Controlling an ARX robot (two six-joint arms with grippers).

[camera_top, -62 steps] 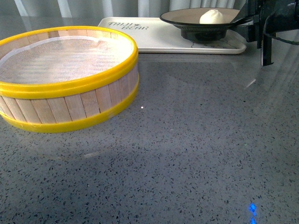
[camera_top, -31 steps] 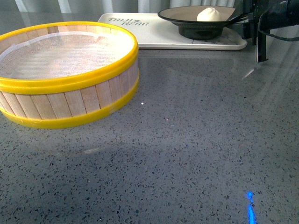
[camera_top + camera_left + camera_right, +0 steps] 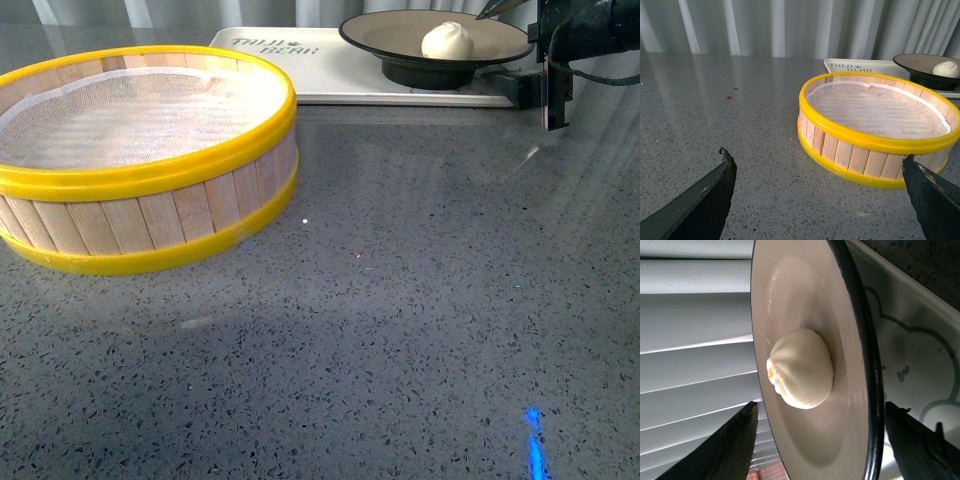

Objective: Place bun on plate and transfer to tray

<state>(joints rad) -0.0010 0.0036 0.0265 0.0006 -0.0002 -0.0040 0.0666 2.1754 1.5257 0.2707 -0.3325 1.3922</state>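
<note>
The white pleated bun lies in the beige, black-rimmed plate. The plate stands on the right part of the cream tray at the back of the table. My right gripper is open at the plate's right edge, one finger above the rim and one below, not gripping it. In the right wrist view the bun, the plate and the tray fill the picture between my open right gripper's fingers. My left gripper is open and empty over the bare table, short of the steamer basket.
A yellow-rimmed wooden steamer basket with a white cloth liner stands at the left; it also shows in the left wrist view. The grey speckled tabletop spreads in front. Curtains hang behind the table.
My right gripper has opened and let go of the plate's rim. The plate with the bun now rests level on the tray.
</note>
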